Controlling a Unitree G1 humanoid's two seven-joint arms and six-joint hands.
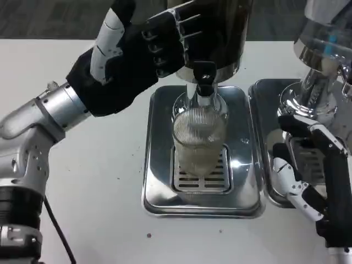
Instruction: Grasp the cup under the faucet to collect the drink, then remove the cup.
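Ribbed clear glass cup [199, 144] stands upright on the slotted metal grate [202, 177] of a shiny steel drip tray [159, 165], directly beneath the black faucet lever [204, 78] of a dark cylindrical drink dispenser [212, 33] at the far centre of the white table [93, 192]. We note a pale liquid in the cup, though we cannot tell its level exactly. Our left hand [135, 58], black on the side facing the camera with a white thumb, is raised at the far left of the tray, its fingers [176, 33] spread nearly fully apart and reaching toward the dispenser body just left of the faucet; whether the fingertips touch the dispenser we cannot tell, and the hand holds nothing. The silver left forearm [44, 118] runs from the near left up to it, clear of the cup. Our right hand [308, 176], white and black, lies low at the near right, well apart from the cup, over a second steel tray [261, 99]; its fingers are loosely extended with nothing between them. A second chrome dispenser [324, 60] stands at the far right above that tray. A small dark speck [148, 235] lies on the table near the first tray's front edge.
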